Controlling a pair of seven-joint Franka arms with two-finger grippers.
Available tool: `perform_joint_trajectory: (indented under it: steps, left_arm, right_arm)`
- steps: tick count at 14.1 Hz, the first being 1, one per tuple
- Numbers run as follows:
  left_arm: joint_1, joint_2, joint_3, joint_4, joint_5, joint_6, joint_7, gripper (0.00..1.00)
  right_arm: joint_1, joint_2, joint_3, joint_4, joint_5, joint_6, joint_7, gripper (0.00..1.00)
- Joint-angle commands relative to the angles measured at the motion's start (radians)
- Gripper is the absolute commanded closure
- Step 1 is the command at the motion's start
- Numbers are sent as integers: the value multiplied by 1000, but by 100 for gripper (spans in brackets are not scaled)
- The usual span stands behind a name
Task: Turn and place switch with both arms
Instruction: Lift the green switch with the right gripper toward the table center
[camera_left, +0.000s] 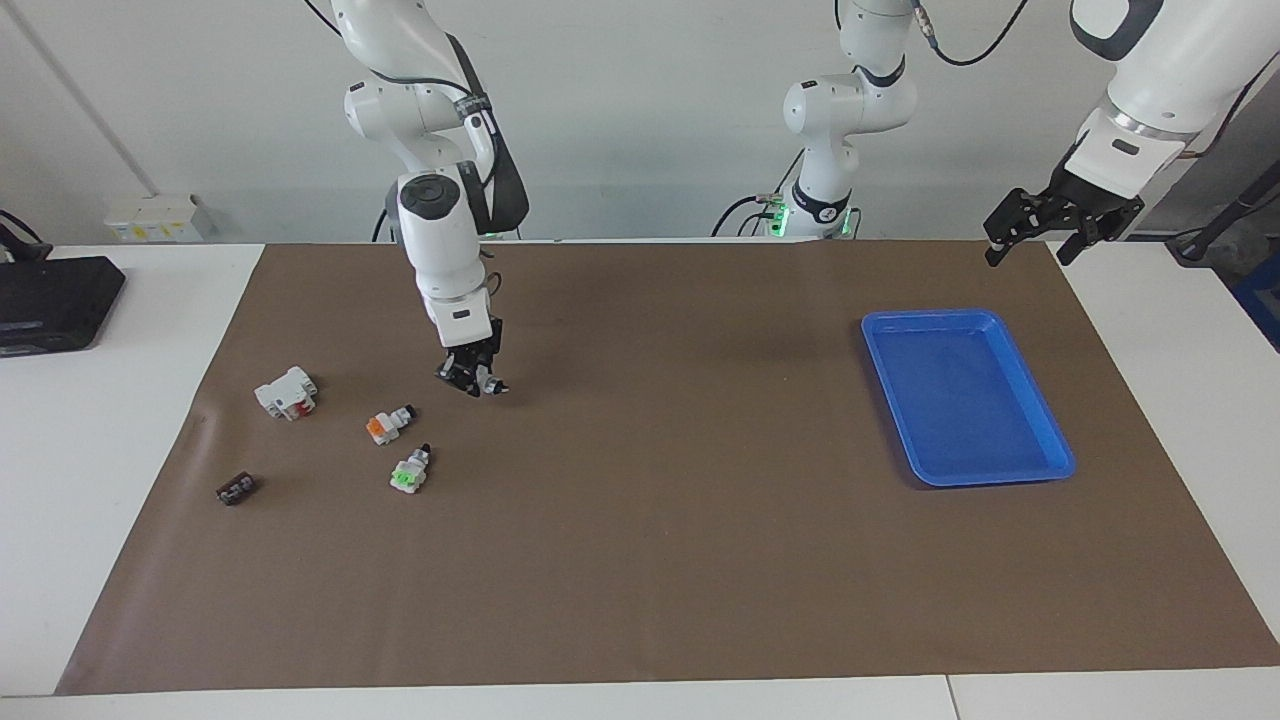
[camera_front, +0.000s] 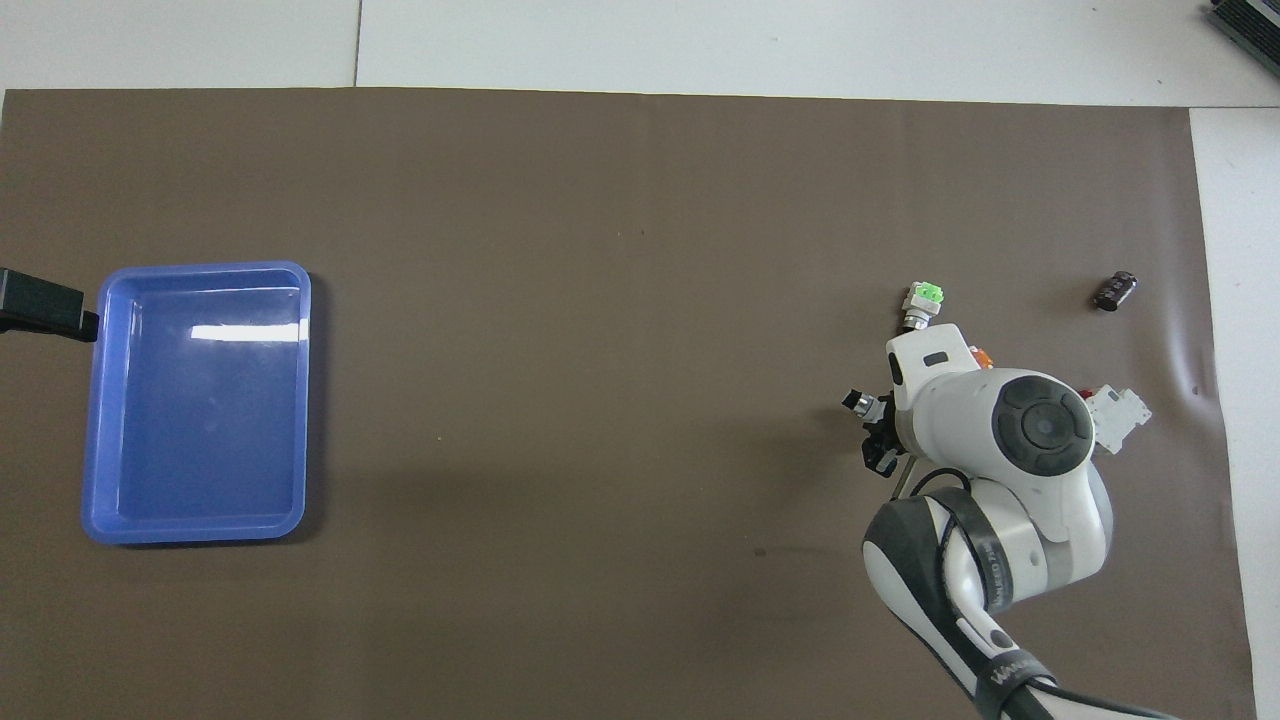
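My right gripper (camera_left: 478, 382) is shut on a small white switch with a black knob (camera_left: 489, 386) and holds it just above the brown mat; the gripper (camera_front: 872, 420) and that switch (camera_front: 859, 402) also show in the overhead view. No green shows on the held switch. A white switch with a black knob and a green end (camera_left: 410, 470) lies on the mat, farther from the robots than the gripper; it also shows in the overhead view (camera_front: 922, 304). My left gripper (camera_left: 1030, 245) waits open and empty in the air near the blue tray's corner.
An orange-marked white switch (camera_left: 386, 425) and a larger white block with red (camera_left: 286, 392) lie toward the right arm's end. A small dark part (camera_left: 236, 489) lies farther out. A blue tray (camera_left: 1000, 478) stands toward the left arm's end. A black box (camera_left: 50, 300) sits off the mat.
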Motion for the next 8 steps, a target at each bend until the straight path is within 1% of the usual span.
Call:
perform_joint_trajectory:
  steps: [1,2,4,6,7,8]
  left_arm:
    - [4,-26,-1,-30,14,15,-8,0]
    - [4,-26,-1,-30,14,13,-2,0]
    - [-10,-30,-2,-33,14,-4,-7,0]
    - [-10,-30,-4,-33,14,-5,-13,0]
    - [-13,-33,-10,-42,11,-13,-13,0]
    - [-24,-46,-12,-68,11,5,-12,0]
  right_arm:
    - [9,21,26,88,283,-19,-260,100]
    - [9,21,28,102,406,-19,-372,100]
    - [10,18,49,113,607,-14,-512,100]
    - [12,19,66,127,741,-7,-608,100]
    - [12,19,81,128,812,-6,-640,100]
    - [12,19,104,137,879,-6,-665,100]
